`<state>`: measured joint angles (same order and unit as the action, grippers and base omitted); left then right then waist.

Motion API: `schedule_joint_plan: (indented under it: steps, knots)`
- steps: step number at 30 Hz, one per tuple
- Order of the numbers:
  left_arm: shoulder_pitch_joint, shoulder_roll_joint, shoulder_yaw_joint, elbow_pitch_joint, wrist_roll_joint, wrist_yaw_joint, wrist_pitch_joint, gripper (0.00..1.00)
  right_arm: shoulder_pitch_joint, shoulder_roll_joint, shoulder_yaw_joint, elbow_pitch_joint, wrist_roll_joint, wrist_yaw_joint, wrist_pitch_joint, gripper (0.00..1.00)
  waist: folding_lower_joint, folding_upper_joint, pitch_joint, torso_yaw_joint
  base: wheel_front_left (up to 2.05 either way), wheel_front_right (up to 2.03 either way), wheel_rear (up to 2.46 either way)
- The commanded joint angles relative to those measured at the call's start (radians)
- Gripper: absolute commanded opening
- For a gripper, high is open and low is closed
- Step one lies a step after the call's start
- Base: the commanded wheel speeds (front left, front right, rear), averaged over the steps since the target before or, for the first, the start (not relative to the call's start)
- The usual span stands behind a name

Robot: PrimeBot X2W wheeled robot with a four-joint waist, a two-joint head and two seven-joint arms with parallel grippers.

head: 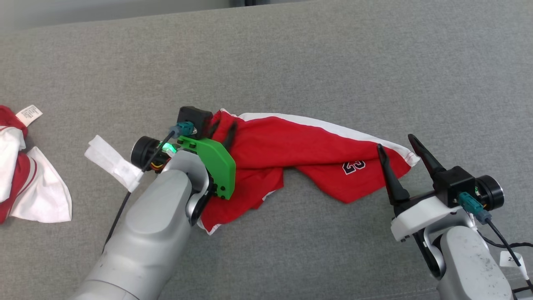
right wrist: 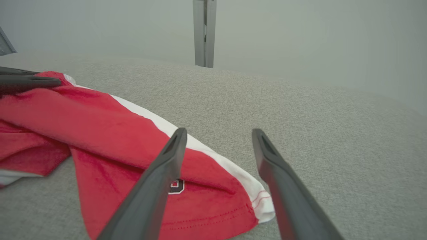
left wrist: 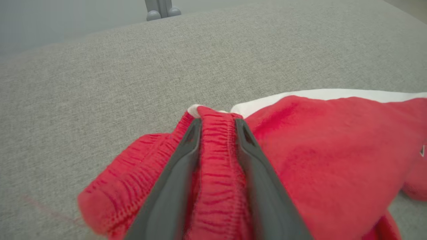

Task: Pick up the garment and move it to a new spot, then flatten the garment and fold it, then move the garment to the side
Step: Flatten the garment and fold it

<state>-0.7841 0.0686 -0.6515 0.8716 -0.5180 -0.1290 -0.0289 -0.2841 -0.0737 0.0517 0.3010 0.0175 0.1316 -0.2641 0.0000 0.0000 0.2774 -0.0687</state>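
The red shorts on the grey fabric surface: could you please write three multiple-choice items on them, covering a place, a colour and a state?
1. Where does the left gripper grip the red shorts? A hem; B waistband; C number print.
2. The side stripe's colour? A white; B black; C yellow.
3. The right gripper is? A shut on cloth; B open; C shut, empty.
Key: B, fingers clamp the gathered elastic; A, white band edges the red; B, fingers stand apart.
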Motion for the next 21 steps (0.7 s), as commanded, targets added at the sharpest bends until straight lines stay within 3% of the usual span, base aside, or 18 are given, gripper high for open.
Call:
schedule_joint_plan:
  steps: [1, 5, 13, 21]
  knots:
    - [0.013, 0.001, -0.018, -0.002, -0.016, -0.003, 0.007, 0.01, 0.003, 0.002, 0.002, 0.004, 0.002, -0.002, 0.0, 1.0, 0.0, 0.0, -0.004, 0.005, 0.0, 0.0, 0.0]
    - [0.003, 0.019, -0.054, -0.012, -0.039, -0.003, -0.009, 0.0, -0.004, 0.003, 0.007, 0.005, 0.003, -0.002, 0.0, 1.0, 0.0, 0.0, -0.005, 0.009, 0.0, 0.0, 0.0]
    - [-0.071, 0.033, -0.025, -0.051, -0.016, 0.004, -0.215, 0.0, 0.009, -0.004, 0.002, 0.012, 0.009, -0.002, 0.0, 1.0, 0.0, 0.0, -0.032, 0.01, 0.0, 0.0, 0.0]
    - [0.011, 0.037, 0.07, -0.221, 0.014, 0.002, -0.235, 0.0, 0.042, -0.016, -0.024, 0.014, 0.019, -0.002, 0.0, 1.0, 0.0, 0.0, -0.1, 0.042, 0.0, 0.0, 0.0]
